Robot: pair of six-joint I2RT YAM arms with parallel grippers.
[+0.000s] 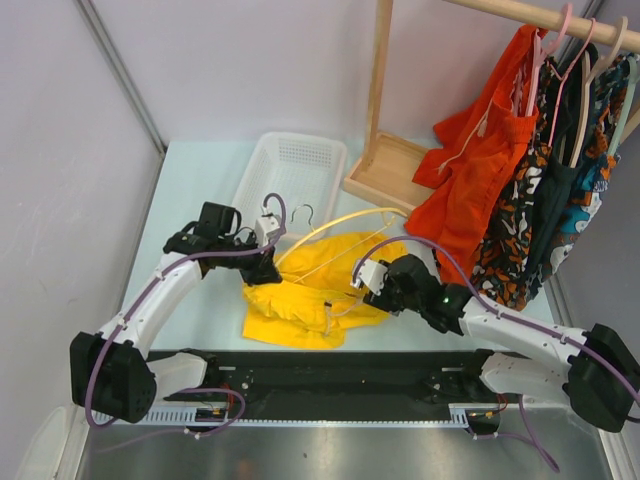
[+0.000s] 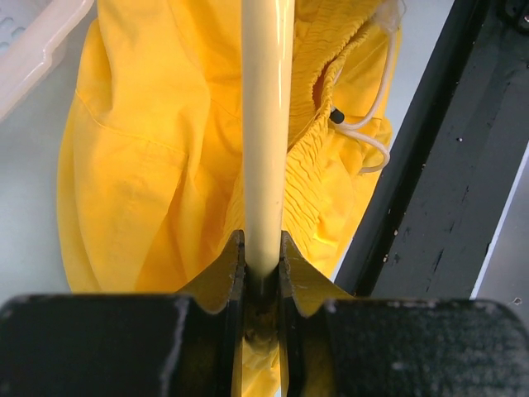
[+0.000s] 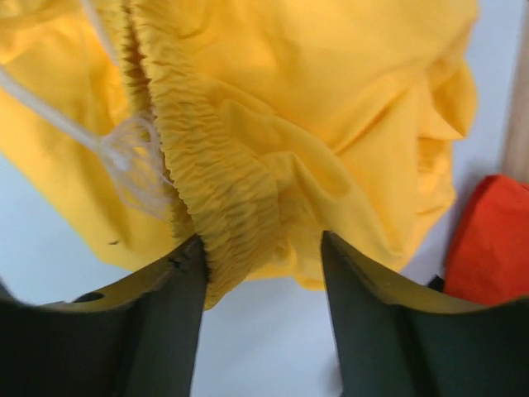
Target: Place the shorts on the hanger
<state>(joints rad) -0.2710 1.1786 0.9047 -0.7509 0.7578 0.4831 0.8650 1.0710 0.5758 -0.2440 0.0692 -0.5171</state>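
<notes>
The shorts (image 1: pixel 310 295) are lying crumpled on the pale table (image 1: pixel 200 180), just beyond the black rail (image 1: pixel 330 375) at the near edge and between the two arms. The hanger (image 1: pixel 340 222) is resting across their far side. Its thin curved bar is running from the left gripper (image 1: pixel 264 264) away to the right, and its small metal hook (image 1: pixel 303 211) is pointing toward the white basket (image 1: pixel 290 165) farther back.

The left gripper is holding the hanger's left end. In its wrist view the cream bar is coming straight out from between the fingers (image 2: pixel 227 277), which are pressed tight against it from both sides, with the yellow fabric spreading out underneath.

The right gripper (image 3: pixel 260 269) is sitting at the right edge of the shorts. Its fingers (image 3: pixel 169 322) are standing apart, and the gathered waistband (image 3: pixel 215 207) is lying between them — touching the finger on the left of that view, with a gap showing toward the other. The white drawstring (image 3: pixel 116 149) is looping just beside the waistband.

At the far right an orange garment (image 1: pixel 480 170) is hanging from a wooden rack, with dark patterned clothes (image 1: pixel 540 210) hanging beside it. The rack's wooden base (image 1: pixel 385 172) is standing on the table next to the basket.
</notes>
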